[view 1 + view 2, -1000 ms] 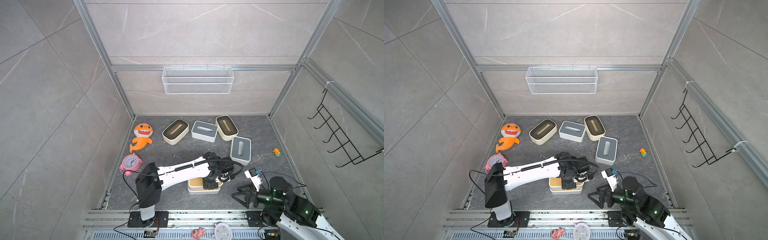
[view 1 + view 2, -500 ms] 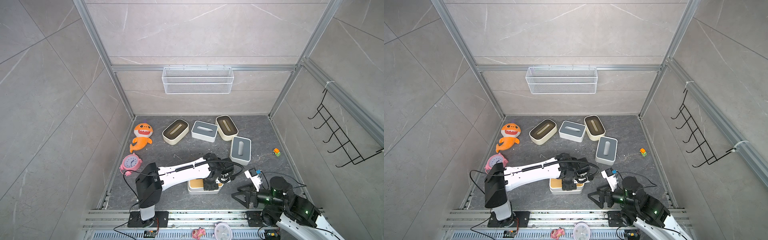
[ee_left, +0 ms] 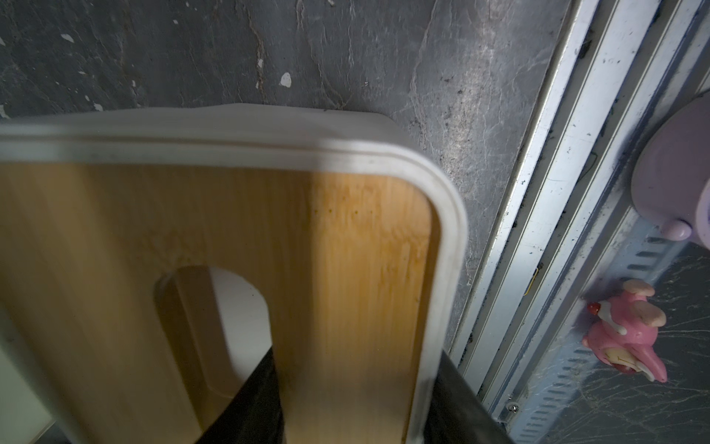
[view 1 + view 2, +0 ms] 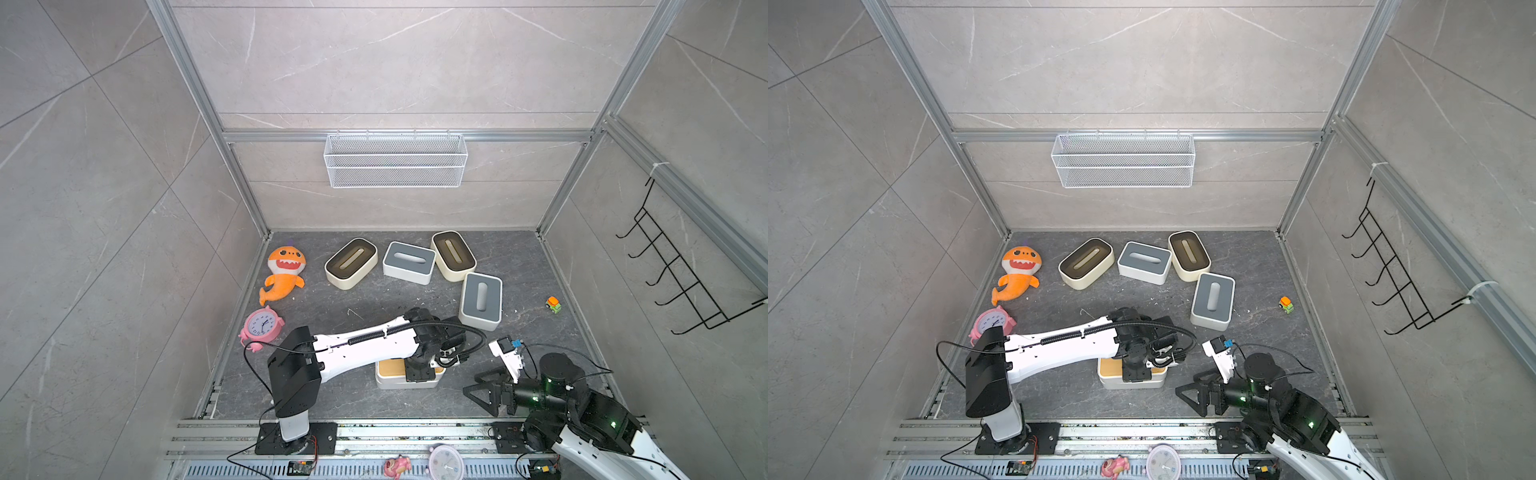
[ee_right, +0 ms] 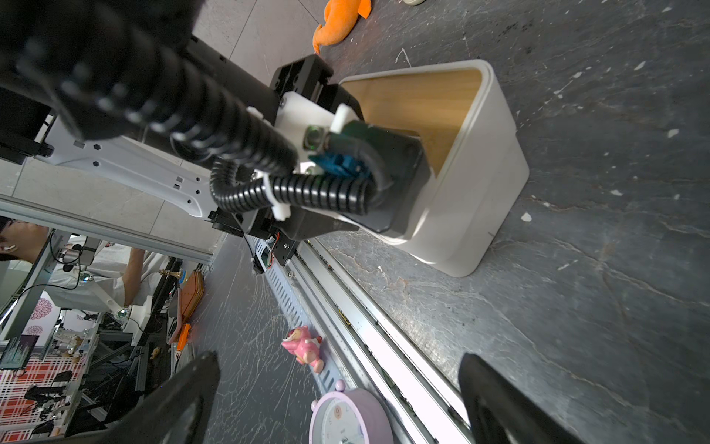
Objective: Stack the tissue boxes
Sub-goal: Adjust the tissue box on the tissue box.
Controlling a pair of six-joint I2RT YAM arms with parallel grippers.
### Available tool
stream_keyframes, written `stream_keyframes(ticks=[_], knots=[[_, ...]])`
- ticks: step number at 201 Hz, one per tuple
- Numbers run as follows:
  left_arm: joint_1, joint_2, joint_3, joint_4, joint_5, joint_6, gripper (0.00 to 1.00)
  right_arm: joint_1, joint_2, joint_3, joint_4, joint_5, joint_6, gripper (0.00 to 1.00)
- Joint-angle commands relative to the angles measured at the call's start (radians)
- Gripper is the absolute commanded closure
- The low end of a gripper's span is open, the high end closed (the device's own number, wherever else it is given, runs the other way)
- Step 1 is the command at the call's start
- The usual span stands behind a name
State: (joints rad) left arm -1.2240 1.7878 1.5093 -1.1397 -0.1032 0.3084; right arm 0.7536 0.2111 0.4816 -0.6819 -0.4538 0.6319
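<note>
A white tissue box with a tan wood lid (image 4: 390, 369) (image 4: 1109, 368) (image 5: 418, 102) stands near the floor's front edge. My left gripper (image 4: 419, 372) (image 4: 1136, 374) (image 3: 353, 415) is shut on it, one finger down in the lid's slot and the other outside the white rim (image 3: 445, 246). My right gripper (image 4: 484, 392) (image 4: 1198, 390) (image 5: 338, 407) hovers low to the right of this box, open and holding nothing. Further back lie two cream boxes with dark-brown lids (image 4: 351, 263) (image 4: 453, 255) and two white boxes with grey lids (image 4: 409, 262) (image 4: 481, 300).
An orange shark plush (image 4: 284, 272) and a pink alarm clock (image 4: 262, 326) lie by the left wall. A small toy car (image 4: 552, 304) sits at the right. A wire basket (image 4: 395, 160) hangs on the back wall. A lilac clock (image 5: 345, 419) and a pink figurine (image 5: 303, 348) lie beyond the front rail.
</note>
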Motion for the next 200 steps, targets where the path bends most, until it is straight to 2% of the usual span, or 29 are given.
stream_keyframes(ticks=[1, 200], knots=[[-0.004, -0.059, 0.015, -0.032, -0.010, 0.008, 0.58, 0.003, -0.005, -0.010, -0.003, 0.001, -0.015, 0.00], [-0.003, -0.051, 0.007, -0.036, -0.037, 0.057, 0.58, 0.003, -0.010, -0.011, -0.002, 0.004, -0.015, 0.00]])
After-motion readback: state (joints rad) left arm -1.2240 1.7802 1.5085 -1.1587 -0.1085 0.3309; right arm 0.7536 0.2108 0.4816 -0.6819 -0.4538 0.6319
